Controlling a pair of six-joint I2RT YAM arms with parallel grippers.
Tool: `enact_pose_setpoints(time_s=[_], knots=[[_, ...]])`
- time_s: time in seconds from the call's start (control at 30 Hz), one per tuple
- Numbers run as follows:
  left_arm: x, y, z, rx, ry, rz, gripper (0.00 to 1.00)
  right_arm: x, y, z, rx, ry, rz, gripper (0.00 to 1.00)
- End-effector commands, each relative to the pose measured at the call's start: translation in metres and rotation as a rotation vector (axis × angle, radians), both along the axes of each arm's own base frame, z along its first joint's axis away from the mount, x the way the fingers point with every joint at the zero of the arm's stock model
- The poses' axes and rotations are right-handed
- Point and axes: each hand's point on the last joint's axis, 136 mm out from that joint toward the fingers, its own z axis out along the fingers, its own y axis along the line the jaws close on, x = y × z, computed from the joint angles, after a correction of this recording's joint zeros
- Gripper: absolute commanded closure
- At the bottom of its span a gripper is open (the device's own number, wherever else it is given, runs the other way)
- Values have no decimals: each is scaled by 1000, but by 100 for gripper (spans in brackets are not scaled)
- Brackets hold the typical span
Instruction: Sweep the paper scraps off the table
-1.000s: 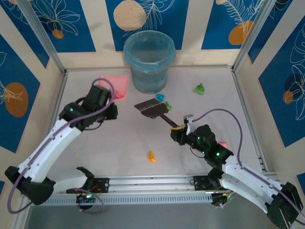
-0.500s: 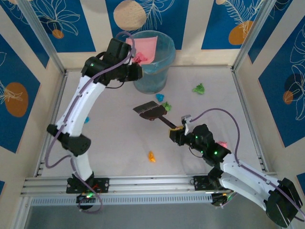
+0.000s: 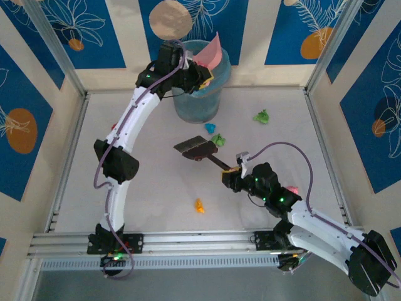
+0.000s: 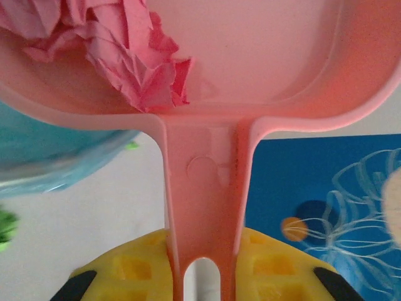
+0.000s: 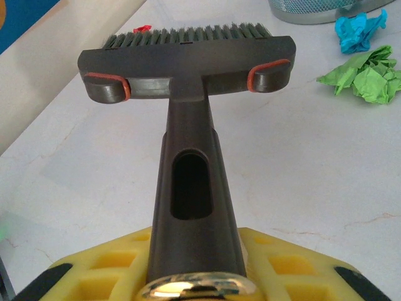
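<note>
Paper scraps (image 3: 218, 139) plainly countable on table (image 3: 156, 182) — two green, one cyan, one orange. Left gripper (image 3: 195, 76) grips one pink dustpan (image 3: 210, 52) over one bucket (image 3: 197, 103) — right gripper (image 3: 233, 174) grips one brush (image 3: 195, 148).

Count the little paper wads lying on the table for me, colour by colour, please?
Green wads: 2
Cyan wads: 2
Orange wad: 1
Pink wad: 1
Red wad: 1
Total: 7 on the table, not counting the crumpled pink paper in the dustpan.
</note>
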Motion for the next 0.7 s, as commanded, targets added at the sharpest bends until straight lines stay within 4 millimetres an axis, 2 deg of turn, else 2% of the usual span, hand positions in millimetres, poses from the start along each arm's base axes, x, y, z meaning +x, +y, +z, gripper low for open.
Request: enact_pose_setpoints(time_s=[0.0, 0.1, 0.33, 0.5, 0.67], knots=[[6, -11, 66, -255, -83, -32, 100, 6, 5, 23, 40, -76, 8, 100], [16, -12, 73, -358, -64, -14, 100, 7, 5, 23, 37, -76, 6, 100], [30, 6, 66, -527, -26, 146, 100, 9, 4, 21, 27, -71, 0, 100], [39, 4, 75, -653, -35, 139, 100, 9, 6, 18, 22, -62, 7, 100], [41, 2, 83, -678, -54, 125, 100, 9, 9, 17, 18, -54, 17, 100]])
